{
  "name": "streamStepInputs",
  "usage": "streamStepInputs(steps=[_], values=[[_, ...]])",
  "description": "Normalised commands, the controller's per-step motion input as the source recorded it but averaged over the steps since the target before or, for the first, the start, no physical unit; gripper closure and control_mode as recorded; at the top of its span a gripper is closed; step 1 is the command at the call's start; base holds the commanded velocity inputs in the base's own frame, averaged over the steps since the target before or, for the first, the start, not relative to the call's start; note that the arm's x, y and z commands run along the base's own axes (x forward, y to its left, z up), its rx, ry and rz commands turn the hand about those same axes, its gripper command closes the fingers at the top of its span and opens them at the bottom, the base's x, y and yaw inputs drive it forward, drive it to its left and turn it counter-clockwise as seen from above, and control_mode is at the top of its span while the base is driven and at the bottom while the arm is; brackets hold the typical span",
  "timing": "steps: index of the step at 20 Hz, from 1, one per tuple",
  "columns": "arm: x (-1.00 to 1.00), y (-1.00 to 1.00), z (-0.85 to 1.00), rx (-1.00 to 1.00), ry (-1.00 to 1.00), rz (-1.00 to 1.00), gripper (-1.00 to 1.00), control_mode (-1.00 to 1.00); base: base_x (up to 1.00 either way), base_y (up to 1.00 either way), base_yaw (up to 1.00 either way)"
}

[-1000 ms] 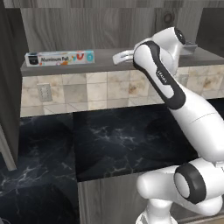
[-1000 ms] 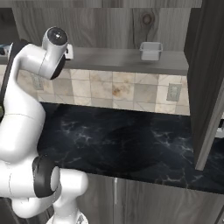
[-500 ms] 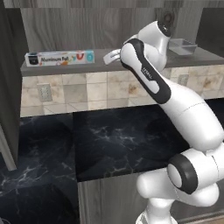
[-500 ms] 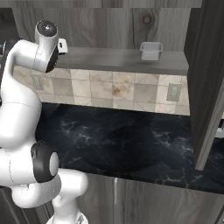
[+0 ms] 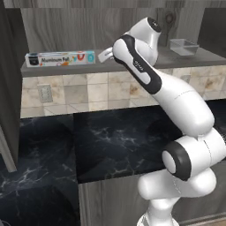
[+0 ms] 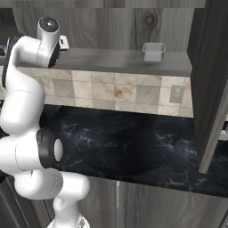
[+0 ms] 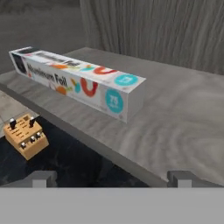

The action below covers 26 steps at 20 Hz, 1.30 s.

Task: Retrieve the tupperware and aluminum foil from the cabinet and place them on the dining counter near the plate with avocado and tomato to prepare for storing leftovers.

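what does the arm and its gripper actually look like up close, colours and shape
The arm is glossy white, built of rounded, bulging segments with dark grey to black bands at the joints and a dark round cap on its top joint. No cables show, but there is a small marking on the upper arm's dark band. The gripper is pale, and in the hand view its two fingertips look like small blocky grey stubs.

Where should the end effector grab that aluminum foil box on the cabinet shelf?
Probably across the narrow width of the aluminum foil near its middle, coming from the open shelf front. It lies flat, its long side along the edge.
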Motion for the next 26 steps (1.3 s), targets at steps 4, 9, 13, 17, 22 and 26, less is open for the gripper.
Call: streamStepInputs(steps=[4, 9, 13, 17, 22, 26], values=[[0.38, 0.0, -0.12, 0.0, -0.02, 0.11, -1.0, -1.0, 0.0, 0.0, 0.0], [0.35, 0.0, -0.1, 0.0, -0.01, 0.13, -1.0, -1.0, 0.0, 0.0, 0.0], [0.35, 0.06, -0.04, 0.0, 0.0, 0.13, -1.0, -1.0, 0.0, 0.0, 0.0], [0.35, 0.17, 0.0, 0.0, 0.0, 0.12, -1.0, -1.0, 0.0, 0.0, 0.0], [0.36, 0.21, 0.0, 0.0, 0.0, 0.13, -1.0, -1.0, 0.0, 0.0, 0.0], [0.39, 0.22, -0.01, 0.0, 0.0, 0.13, -1.0, -1.0, 0.0, 0.0, 0.0]])
